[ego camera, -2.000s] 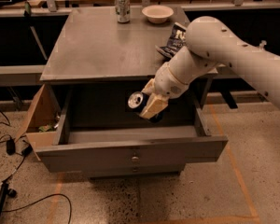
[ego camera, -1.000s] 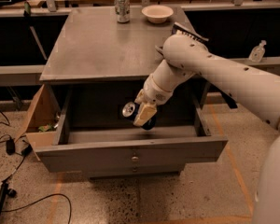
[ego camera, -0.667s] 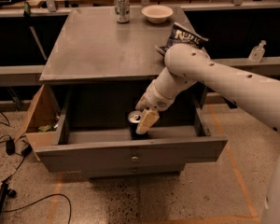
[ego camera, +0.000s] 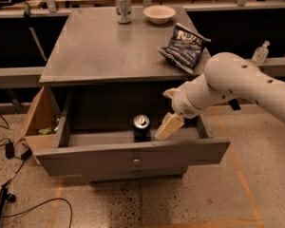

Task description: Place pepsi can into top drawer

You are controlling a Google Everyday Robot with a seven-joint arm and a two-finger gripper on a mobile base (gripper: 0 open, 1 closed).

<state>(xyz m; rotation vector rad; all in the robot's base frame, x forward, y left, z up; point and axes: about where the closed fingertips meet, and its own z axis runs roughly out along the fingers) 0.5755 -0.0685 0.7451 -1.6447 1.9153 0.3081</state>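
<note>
The pepsi can (ego camera: 141, 127) stands upright inside the top drawer (ego camera: 133, 152), against its front wall. The gripper (ego camera: 167, 118) hangs over the drawer's right half, spread and empty. Placing looks done. The next move is to lift out without knocking the can.

Nothing in view can be read with certainty. The chip bag (ego camera: 184, 45) lying on the cabinet top carries large white lettering across its dark-blue face, but the letters do not resolve into a name. The pepsi can (ego camera: 141, 127), upright in the top drawer (ego camera: 133, 152), shows its silver lid and dark side, but its logo can't be made out. The silver can (ego camera: 123, 6) at the back has no legible label. The gripper (ego camera: 165, 115), fingers spread, hangs just beside the pepsi can and bears no marking.
</note>
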